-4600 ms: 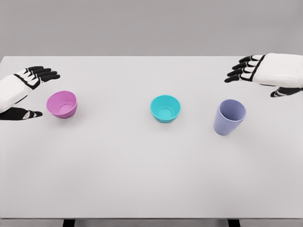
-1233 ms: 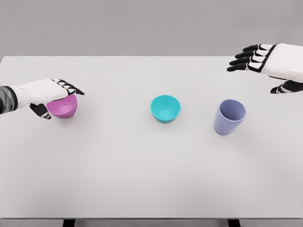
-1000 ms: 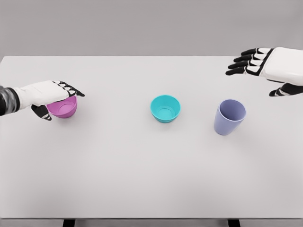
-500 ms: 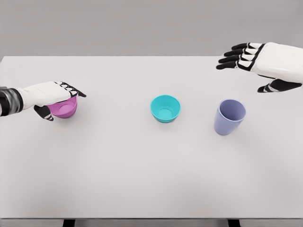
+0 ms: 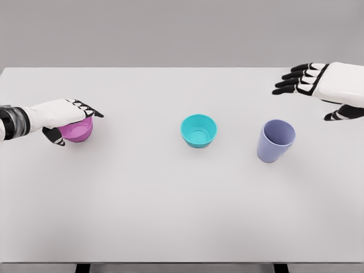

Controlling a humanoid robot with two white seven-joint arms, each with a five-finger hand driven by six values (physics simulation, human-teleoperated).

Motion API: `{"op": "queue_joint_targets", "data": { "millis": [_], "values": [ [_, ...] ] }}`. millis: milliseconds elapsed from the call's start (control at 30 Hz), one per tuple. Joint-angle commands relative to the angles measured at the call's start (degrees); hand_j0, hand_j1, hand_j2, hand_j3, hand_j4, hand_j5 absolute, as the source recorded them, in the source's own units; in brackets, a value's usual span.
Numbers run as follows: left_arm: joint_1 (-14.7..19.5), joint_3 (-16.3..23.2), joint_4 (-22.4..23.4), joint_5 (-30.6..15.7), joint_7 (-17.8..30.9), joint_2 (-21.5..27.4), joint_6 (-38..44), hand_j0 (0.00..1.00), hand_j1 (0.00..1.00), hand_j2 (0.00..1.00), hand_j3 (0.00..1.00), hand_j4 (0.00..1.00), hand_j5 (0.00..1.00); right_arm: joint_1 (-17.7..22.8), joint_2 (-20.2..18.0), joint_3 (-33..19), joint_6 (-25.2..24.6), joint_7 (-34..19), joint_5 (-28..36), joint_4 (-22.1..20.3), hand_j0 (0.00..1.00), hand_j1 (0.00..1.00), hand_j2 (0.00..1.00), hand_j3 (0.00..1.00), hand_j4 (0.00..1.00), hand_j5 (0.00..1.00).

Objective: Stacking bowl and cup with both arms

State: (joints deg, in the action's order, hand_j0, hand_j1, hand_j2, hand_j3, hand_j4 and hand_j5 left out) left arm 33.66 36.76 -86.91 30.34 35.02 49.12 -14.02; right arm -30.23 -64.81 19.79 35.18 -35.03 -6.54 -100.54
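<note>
Held open over the pink bowl (image 5: 78, 129) at the worktop's (image 5: 170, 199) left side, the left hand (image 5: 57, 115) had its fingers over the rim and its thumb by the near wall. A teal bowl (image 5: 199, 130) sat upright in the middle, well apart. A lavender cup (image 5: 275, 140) stood to its right. Above and beyond the cup, the right hand (image 5: 330, 86) hovered with fingers spread, holding nothing.
</note>
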Motion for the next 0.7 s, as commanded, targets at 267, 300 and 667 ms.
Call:
{"op": "queue_joint_targets", "data": {
  "millis": [267,300,667],
  "values": [
    [0.0,0.0,0.3,0.0,0.0,-0.4,0.0,1.0,1.0,1.0,1.0,1.0,1.0,0.0,-1.9,1.4,-0.2,0.0,0.3,0.0,1.0,1.0,1.0,1.0,1.0,1.0],
    [0.0,0.0,0.3,0.0,0.0,-0.4,0.0,1.0,1.0,1.0,1.0,1.0,1.0,0.0,-1.9,1.4,-0.2,0.0,0.3,0.0,1.0,1.0,1.0,1.0,1.0,1.0],
    [0.1,-0.1,2.4,0.2,0.0,-1.2,0.0,1.0,1.0,1.0,1.0,1.0,1.0,-0.5,-2.9,1.3,-0.2,0.0,0.4,0.0,1.0,1.0,1.0,1.0,1.0,1.0]
  ]
}}
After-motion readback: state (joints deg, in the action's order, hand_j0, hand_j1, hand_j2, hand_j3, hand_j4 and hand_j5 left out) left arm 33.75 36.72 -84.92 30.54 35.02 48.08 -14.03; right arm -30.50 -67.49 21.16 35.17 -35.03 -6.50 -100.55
